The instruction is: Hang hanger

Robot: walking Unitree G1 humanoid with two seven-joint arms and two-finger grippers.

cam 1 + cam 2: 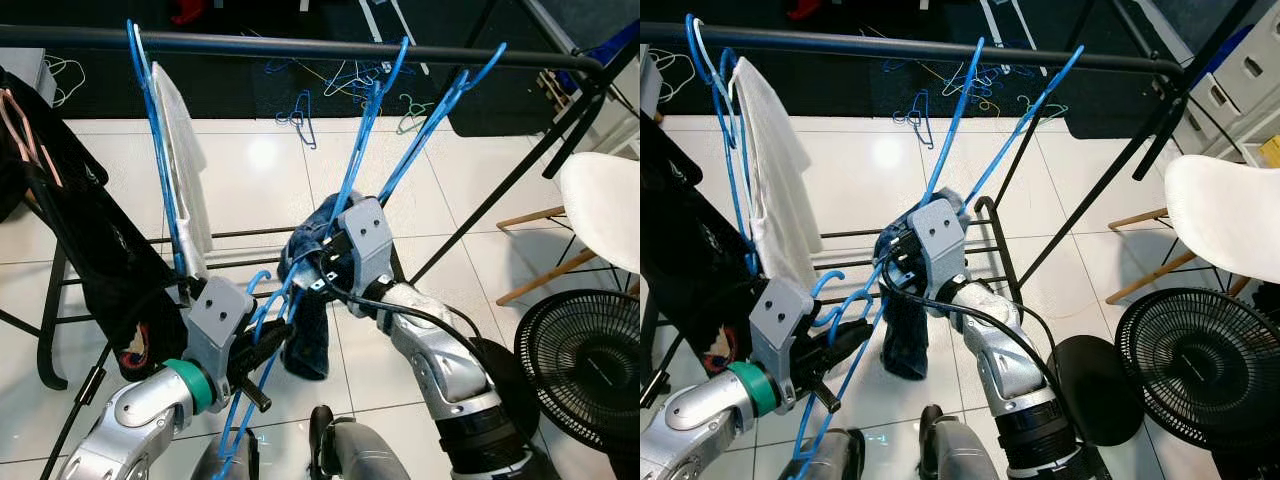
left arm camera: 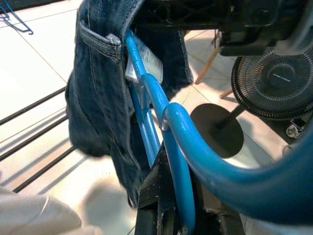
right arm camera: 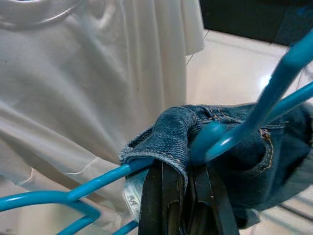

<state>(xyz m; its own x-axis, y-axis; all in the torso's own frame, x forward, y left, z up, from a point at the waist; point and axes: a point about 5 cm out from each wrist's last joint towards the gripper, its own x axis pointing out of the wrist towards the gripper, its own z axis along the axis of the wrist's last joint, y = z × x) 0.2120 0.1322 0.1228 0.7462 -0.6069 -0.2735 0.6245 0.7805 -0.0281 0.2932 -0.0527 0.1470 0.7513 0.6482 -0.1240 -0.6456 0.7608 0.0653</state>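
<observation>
a black rail [image 1: 300, 45] ran across the top with a white garment [image 1: 180, 170] on a blue hanger, loose hangers [image 1: 350, 80] mostly on the black mat behind. fan [image 1: 580, 360] and white chair [image 1: 605, 205] sat off right. the right gripper [image 3: 183, 196] was clamped on the denim jeans [image 1: 310, 330] and blue hanger [image 1: 365, 140] below the rail. the left gripper [image 1: 262, 350] pinched that hanger's lower wire.

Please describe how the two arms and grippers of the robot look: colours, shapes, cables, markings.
Both arms are silver with rounded shells. The left arm has a green ring at the wrist, the right arm a loose black cable and a black band. Each ends in a grey boxy wrist block with black fingers: left gripper, right gripper.
</observation>
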